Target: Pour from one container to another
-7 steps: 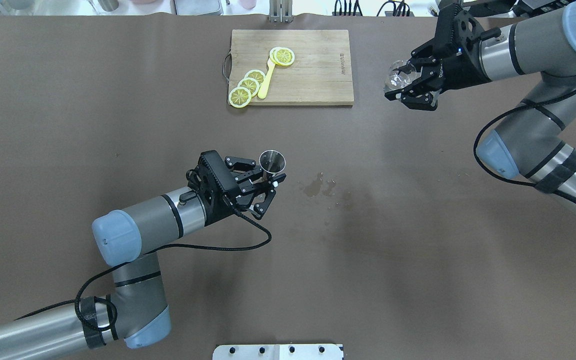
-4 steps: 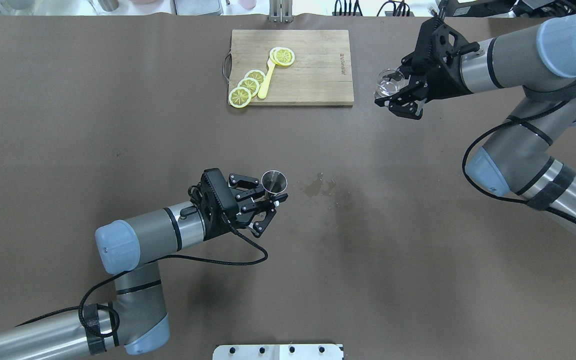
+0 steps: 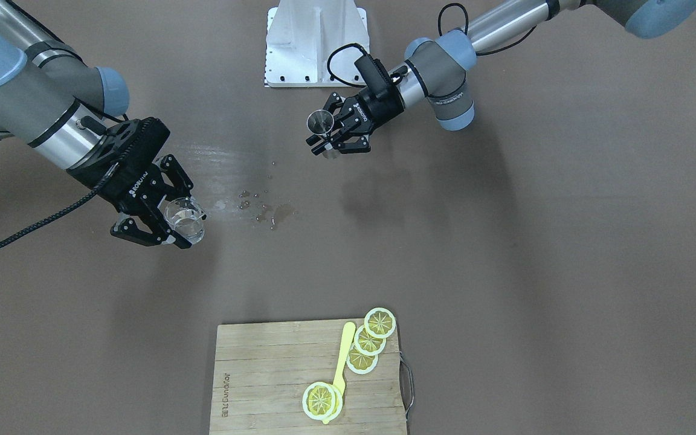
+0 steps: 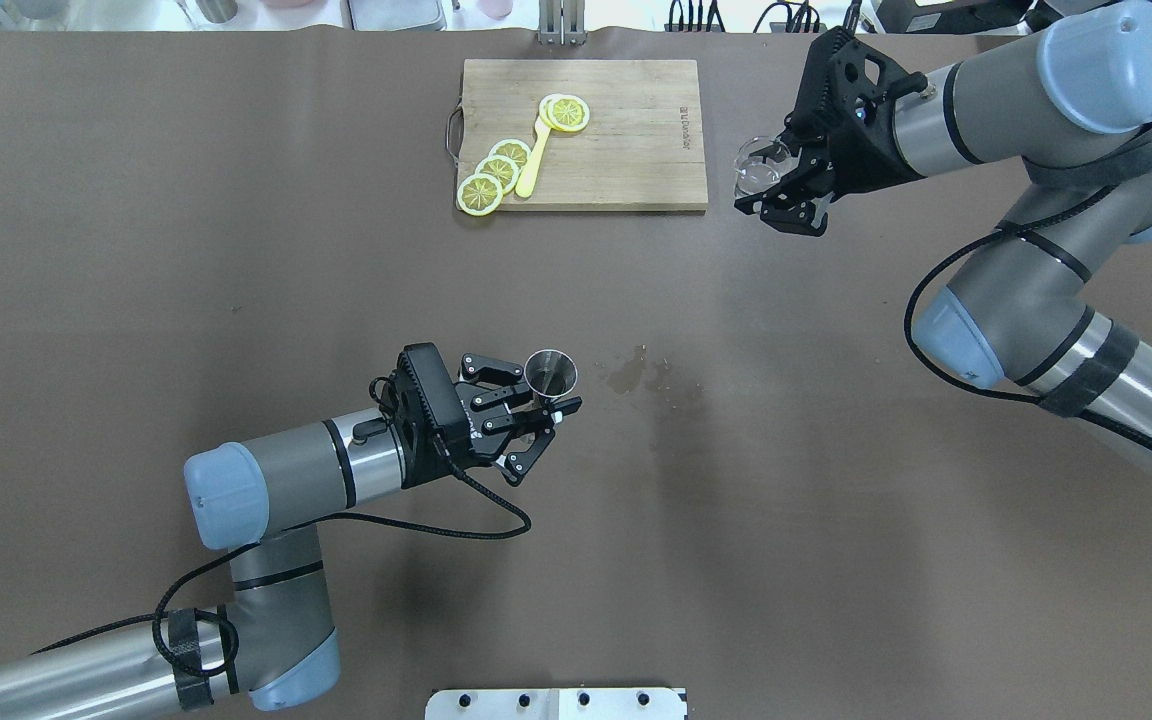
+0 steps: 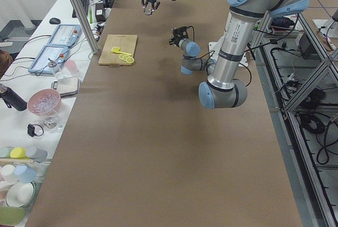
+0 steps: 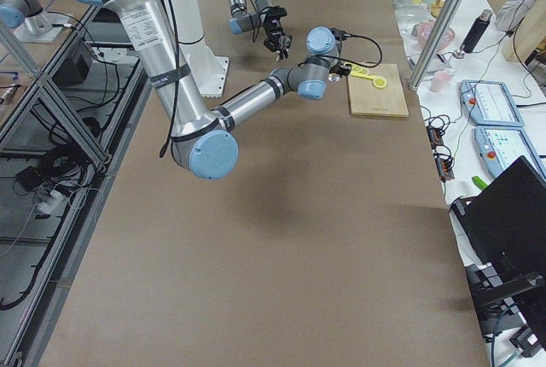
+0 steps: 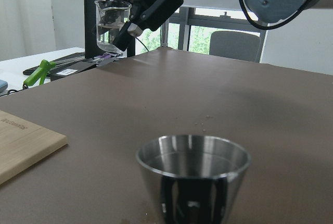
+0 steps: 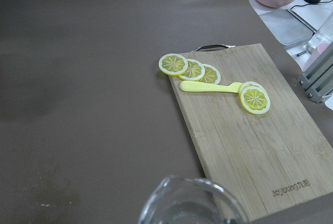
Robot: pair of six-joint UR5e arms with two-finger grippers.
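Above the brown worktop (image 4: 236,200), just beside the cutting board (image 4: 636,150), the right claw (image 4: 761,180) grips the clear glass cup (image 4: 758,165), which is part full of clear liquid and upright, mouth up. At mid-worktop the left claw (image 4: 548,395) pinches the shiny steel jigger (image 4: 550,372), its long axis vertical and open cone upward, near spilled drops (image 4: 636,372).

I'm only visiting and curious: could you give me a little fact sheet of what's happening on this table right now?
Left gripper: shut on the steel jigger, held upright
Right gripper: shut on the glass cup, raised near the cutting board
Gap: cup and jigger far apart
Board: lemon slices, yellow utensil
Spill: wet patch near jigger
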